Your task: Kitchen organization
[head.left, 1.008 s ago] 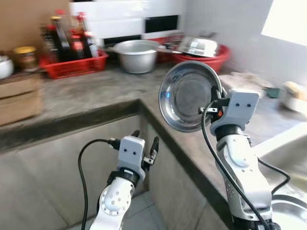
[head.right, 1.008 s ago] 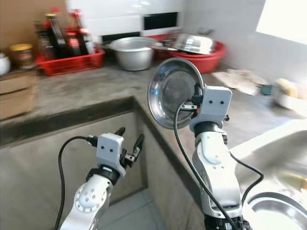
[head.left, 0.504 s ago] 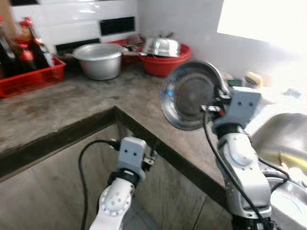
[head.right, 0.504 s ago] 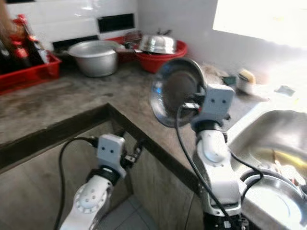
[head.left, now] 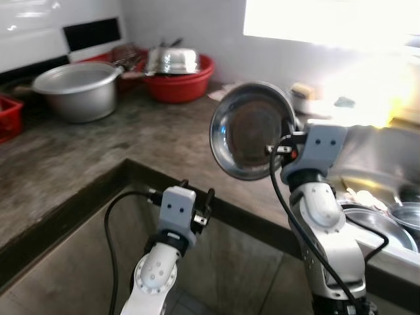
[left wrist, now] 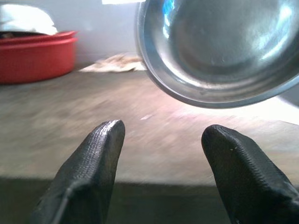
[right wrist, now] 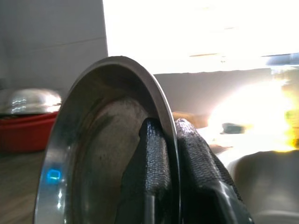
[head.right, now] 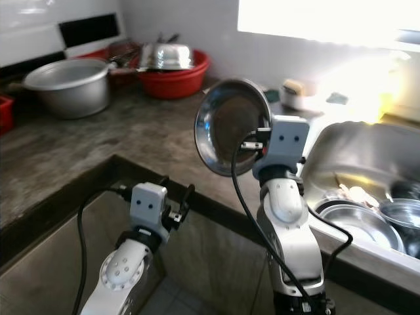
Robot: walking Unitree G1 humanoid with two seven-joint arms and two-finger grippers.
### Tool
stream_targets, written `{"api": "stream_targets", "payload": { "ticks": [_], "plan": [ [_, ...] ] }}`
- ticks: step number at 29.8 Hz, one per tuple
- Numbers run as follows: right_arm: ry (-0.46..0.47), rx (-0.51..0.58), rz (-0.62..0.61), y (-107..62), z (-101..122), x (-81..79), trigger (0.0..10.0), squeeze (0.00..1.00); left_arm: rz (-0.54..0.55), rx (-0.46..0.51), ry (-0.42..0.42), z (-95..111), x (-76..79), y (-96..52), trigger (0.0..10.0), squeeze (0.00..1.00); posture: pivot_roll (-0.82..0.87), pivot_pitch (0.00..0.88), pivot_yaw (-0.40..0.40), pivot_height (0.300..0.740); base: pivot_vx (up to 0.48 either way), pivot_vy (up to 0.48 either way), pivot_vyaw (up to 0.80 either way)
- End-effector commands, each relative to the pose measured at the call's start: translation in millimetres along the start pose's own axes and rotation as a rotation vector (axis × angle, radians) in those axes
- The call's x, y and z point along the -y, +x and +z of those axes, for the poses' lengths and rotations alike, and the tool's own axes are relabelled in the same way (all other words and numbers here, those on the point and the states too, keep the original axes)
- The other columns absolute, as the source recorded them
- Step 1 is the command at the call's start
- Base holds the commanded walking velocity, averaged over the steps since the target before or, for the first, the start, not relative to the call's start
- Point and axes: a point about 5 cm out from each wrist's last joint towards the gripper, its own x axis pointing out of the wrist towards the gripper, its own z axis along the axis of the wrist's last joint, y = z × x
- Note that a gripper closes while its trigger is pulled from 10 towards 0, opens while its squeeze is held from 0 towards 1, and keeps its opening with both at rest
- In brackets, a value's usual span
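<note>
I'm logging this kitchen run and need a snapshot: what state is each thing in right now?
Steel plate: held on edge, upright, above the counter.
Right hand: shut on the plate's rim.
Left hand: open, holding nothing, low before the counter.
Metal pot: upright on the counter.
Red basin: holds an upturned steel bowl.
Sink: has steel dishes in it.

Red basin (head.left: 176, 84) holding an upturned steel bowl (head.left: 172, 60), grey pot (head.left: 74, 90) beside it, concrete counter (head.left: 98, 151)

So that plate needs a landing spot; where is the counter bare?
Bare counter lies between the metal pot, the red basin and the counter's front edge. The sink is crowded with bowls. The right pincer grips the plate.
</note>
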Motion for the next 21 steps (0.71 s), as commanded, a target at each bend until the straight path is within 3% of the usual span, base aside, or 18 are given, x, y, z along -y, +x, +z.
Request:
{"api": "stream_targets", "payload": {
  "ticks": [1,5,10,19,21],
  "plan": [
    [0.029,0.031,0.031,-0.5,7.4,-9.6,0.0,0.00,0.019,-0.017,0.007,-2.6,-6.6,-1.0,10.0,0.00,0.12,0.000,-0.021,0.740,0.000,0.000,-0.80],
    [0.029,0.029,0.030,-0.8,7.2,-9.8,0.0,0.00,0.016,-0.017,0.007,-2.8,-6.9,-1.1,10.0,0.00,0.12,0.000,-0.018,0.740,0.000,0.000,-0.80],
    [0.028,0.030,0.029,-0.3,7.4,-9.0,0.0,0.00,0.011,-0.012,0.011,-2.3,-6.2,-0.5,10.0,0.00,0.11,0.000,-0.018,0.740,0.000,0.454,-0.80],
    [0.023,0.033,0.028,-0.8,7.6,-9.4,0.0,0.00,-0.004,-0.023,0.025,-4.3,-4.6,-0.6,10.0,0.00,0.11,0.000,-0.018,0.740,0.000,0.000,-0.80],
    [0.016,0.036,0.030,-0.6,8.1,-9.1,0.0,0.00,-0.012,-0.011,0.032,-2.8,-3.4,-0.8,10.0,0.00,0.11,0.000,-0.019,0.740,0.000,-0.435,-0.79]
  ]
}}
